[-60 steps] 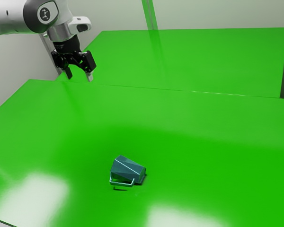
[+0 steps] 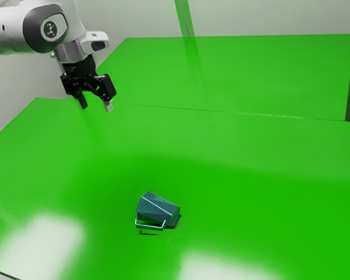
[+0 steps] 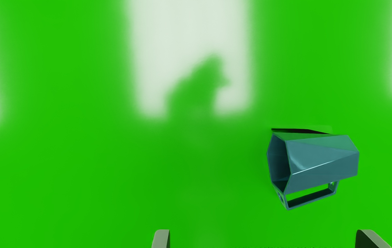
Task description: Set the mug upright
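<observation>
One mug [image 2: 157, 209], exterior view: lying on its side on the green table [image 2: 251, 175], not upright. Handle [image 2: 149, 227] juts out on the camera's side. Gripper [image 2: 96, 108] hangs high near the table's far edge, well apart from the mug, fingers spread, nothing held.

Wrist view: fingers [image 3: 161, 238] wide apart, nothing between them. Mug lies beyond the tips, off toward one finger's side, handle on the side nearer the gripper. Mouth [image 3: 279, 162] open sideways; body tapers to a narrower base [image 3: 352, 156].

Handling, judged by eye: stiff walls, no give expected. Probably light to middling; material uncertain, so treat as chippable. Glossy facets may slip, and the taper could squeeze the body out of a hard pinch. Best hold likely across opposite flats of the body, near mid-length, if it fits the spread; fit not certain from here. Handle bar looks thin but rigid; pinched alone, it may let the mug swing. Turn it base down, lower gently, release once the base sits flat.
</observation>
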Controlling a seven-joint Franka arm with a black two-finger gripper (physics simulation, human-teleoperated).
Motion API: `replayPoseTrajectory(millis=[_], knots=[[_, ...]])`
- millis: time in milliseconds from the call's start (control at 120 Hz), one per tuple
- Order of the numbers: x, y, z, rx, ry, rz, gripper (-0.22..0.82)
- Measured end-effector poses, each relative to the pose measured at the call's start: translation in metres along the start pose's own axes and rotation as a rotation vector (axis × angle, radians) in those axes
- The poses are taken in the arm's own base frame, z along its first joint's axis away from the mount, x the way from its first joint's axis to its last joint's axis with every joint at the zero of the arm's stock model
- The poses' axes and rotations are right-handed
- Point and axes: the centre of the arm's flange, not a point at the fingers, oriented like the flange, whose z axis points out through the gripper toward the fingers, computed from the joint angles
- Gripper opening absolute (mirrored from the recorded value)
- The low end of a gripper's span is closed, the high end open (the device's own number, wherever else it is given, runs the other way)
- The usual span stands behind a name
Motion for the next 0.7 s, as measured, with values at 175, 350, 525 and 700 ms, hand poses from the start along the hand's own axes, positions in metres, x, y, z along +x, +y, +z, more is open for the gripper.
replayPoseTrajectory(millis=[175, 350, 525, 700], knots=[[-0.006, -0.005, 0.021, -0.074, 0.023, -0.022, 0.58], [-0.017, -0.008, 0.053, -0.142, 0.033, -0.047, 0.58], [-0.024, -0.009, 0.075, -0.232, 0.061, -0.068, 0.58], [-0.029, -0.016, 0.108, -0.351, 0.082, -0.100, 0.58]])
